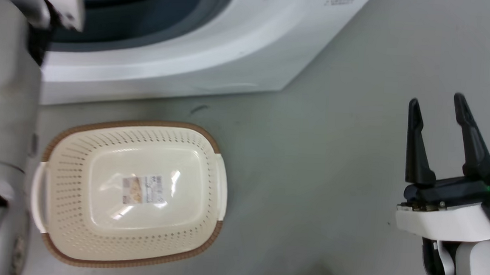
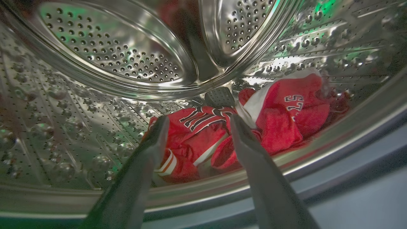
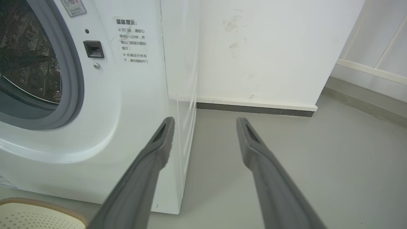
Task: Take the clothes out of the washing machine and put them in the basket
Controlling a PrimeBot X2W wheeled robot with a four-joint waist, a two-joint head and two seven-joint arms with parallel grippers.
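The clothes [image 2: 279,117] are crumpled red jerseys with black white-edged numbers and white trim, heaped low in the perforated steel drum [image 2: 111,60] of the washing machine [image 1: 216,46]. The left gripper [image 2: 197,120] reaches into the drum, fingers spread wide over the nearest jersey and gripping nothing, though whether the tips touch cloth I cannot tell; the right gripper [image 1: 436,100] hangs over the floor [image 1: 310,179] beside the machine, fingers apart, empty. The cream, brown-rimmed basket [image 1: 65,228] stands before the machine, a paper label [image 1: 144,189] on its bottom.
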